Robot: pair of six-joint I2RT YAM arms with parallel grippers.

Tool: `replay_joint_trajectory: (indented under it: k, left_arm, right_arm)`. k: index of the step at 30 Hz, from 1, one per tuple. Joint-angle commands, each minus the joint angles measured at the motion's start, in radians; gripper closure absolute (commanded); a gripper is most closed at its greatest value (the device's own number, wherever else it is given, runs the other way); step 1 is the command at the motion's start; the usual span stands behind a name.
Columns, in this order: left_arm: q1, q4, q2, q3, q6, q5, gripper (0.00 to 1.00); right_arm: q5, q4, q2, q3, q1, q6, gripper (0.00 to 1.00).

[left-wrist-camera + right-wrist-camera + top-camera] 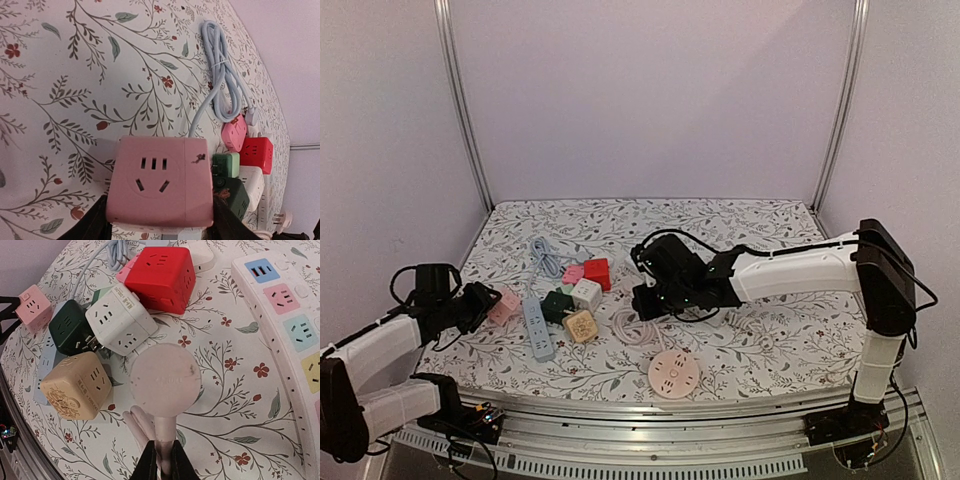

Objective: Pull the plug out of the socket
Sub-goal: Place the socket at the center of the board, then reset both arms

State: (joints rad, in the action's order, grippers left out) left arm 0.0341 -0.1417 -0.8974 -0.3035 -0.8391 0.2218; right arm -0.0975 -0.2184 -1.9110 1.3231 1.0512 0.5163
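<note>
Right tool [162,460] is pinched shut on the cord neck of the round pale plug [165,380]. The plug lies dead ahead of its tips, axis in line with the tool, clear of the white cube socket [120,325]. It's not seated. Left tool [160,220] clamps the pink cube [160,185] and is farther off.

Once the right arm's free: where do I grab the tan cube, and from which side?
Probably from above, fingers on the tan cube's flat faces toward the blue strip and the white cable: both look clear, while the green cube crowds its far face.
</note>
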Motion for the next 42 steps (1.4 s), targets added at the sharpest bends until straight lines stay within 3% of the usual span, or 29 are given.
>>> replay_joint_trajectory:
  k: [1, 5, 15, 20, 25, 28, 37, 42]
  left_arm:
    - [0.037, 0.029, -0.02, 0.016, 0.023, -0.013, 0.94]
    - [0.051, 0.04, -0.038, 0.027, 0.03, 0.013, 0.81]
    - [0.057, -0.011, 0.001, 0.019, 0.045, 0.011, 0.42]
    - [0.06, -0.068, 0.032, 0.003, 0.067, -0.006, 0.22]
    - [0.063, -0.126, 0.048, -0.019, 0.092, -0.029, 0.06]
    - [0.065, -0.16, 0.056, -0.038, 0.113, -0.053, 0.01]
    - [0.087, -0.193, -0.005, -0.196, 0.279, -0.146, 0.01]
    - [0.131, 0.003, -0.139, -0.224, 0.308, -0.088, 0.0]
  right_arm:
    - [0.033, 0.004, -0.026, 0.01, -0.022, 0.011, 0.86]
    - [0.034, 0.004, -0.022, -0.001, -0.029, 0.013, 0.73]
    - [0.031, 0.001, 0.014, -0.025, -0.031, 0.014, 0.54]
    - [0.01, -0.005, 0.06, -0.051, -0.044, 0.004, 0.25]
    - [0.003, -0.008, 0.104, -0.096, -0.091, -0.002, 0.12]
    - [-0.007, -0.009, 0.142, -0.137, -0.125, -0.008, 0.09]
    - [-0.018, -0.01, 0.303, -0.306, -0.333, -0.04, 0.01]
    - [-0.009, -0.012, 0.397, -0.405, -0.513, -0.065, 0.01]
